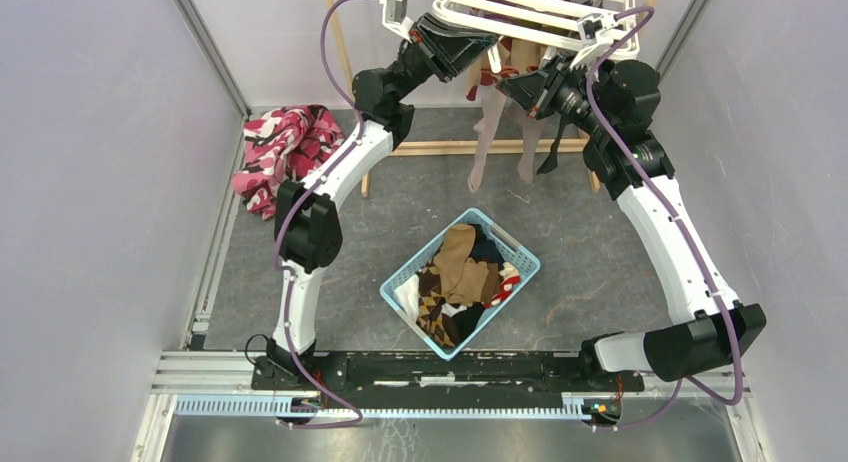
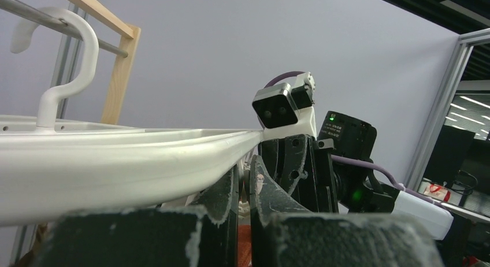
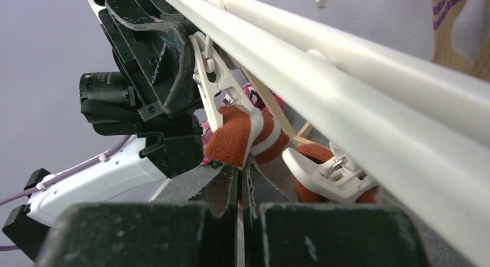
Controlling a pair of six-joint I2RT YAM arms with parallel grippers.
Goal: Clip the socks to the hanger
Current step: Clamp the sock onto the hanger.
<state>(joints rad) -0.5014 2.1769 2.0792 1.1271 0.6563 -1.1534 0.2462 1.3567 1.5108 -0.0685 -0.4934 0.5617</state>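
Observation:
The white hanger hangs at the back; it also shows in the left wrist view and the right wrist view. My left gripper reaches under it and is shut on a dangling white clip; its jaws stand almost closed. The clip's lower end touches a sock's red-white striped cuff. My right gripper is shut on that cuff from below, and shows in the top view. Two pale socks hang from the hanger. More socks lie in the basket.
The light blue mesh basket sits mid-table. A pink, red and black patterned cloth lies at the back left. A thin wooden frame stands under the hanger. A second clip hangs by another orange cuff. Walls close in on both sides.

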